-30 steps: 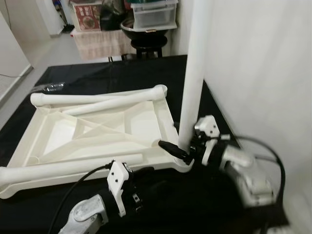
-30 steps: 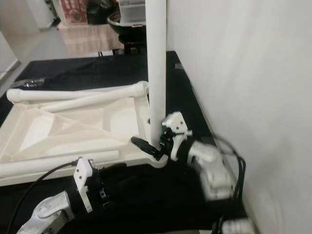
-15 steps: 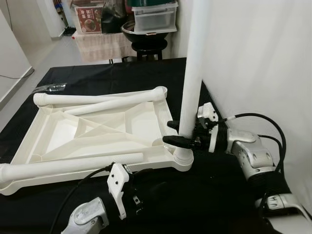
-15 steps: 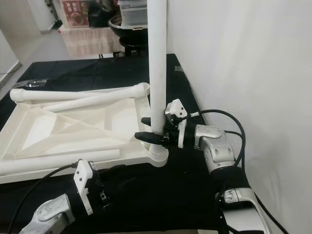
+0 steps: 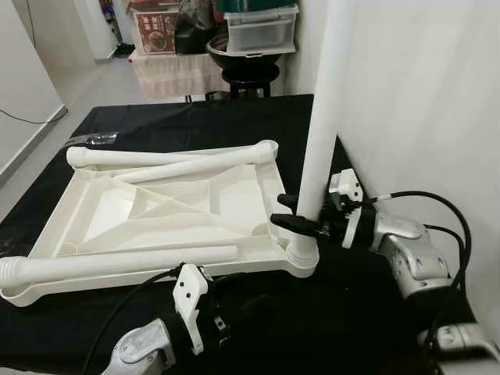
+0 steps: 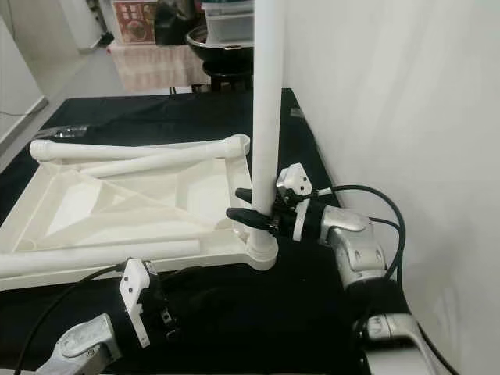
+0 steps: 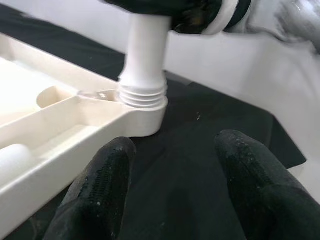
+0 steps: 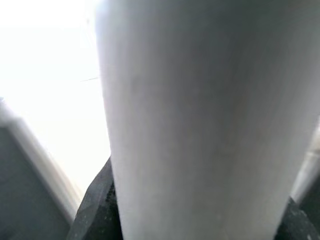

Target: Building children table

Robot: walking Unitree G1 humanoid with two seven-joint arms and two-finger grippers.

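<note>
The white plastic tabletop lies upside down on a black cloth. One white leg stands upright in its near right corner socket. My right gripper reaches in from the right, its two black fingers shut on the leg just above the socket. In the right wrist view the leg sits close between the fingers. My left gripper rests low on the cloth in front of that corner, open, with nothing between its fingers. Three loose legs lie on the tabletop: one along the front, two at the far edge.
A white wall runs close along the table's right side. Behind the table stand a stool with a black bowl and clear storage boxes. A crumpled clear plastic bag lies at the far left on the cloth.
My right gripper has risen from the socket's base to the leg's lower part and taken hold of it. The camera shifted a little. The left arm has stayed put.
</note>
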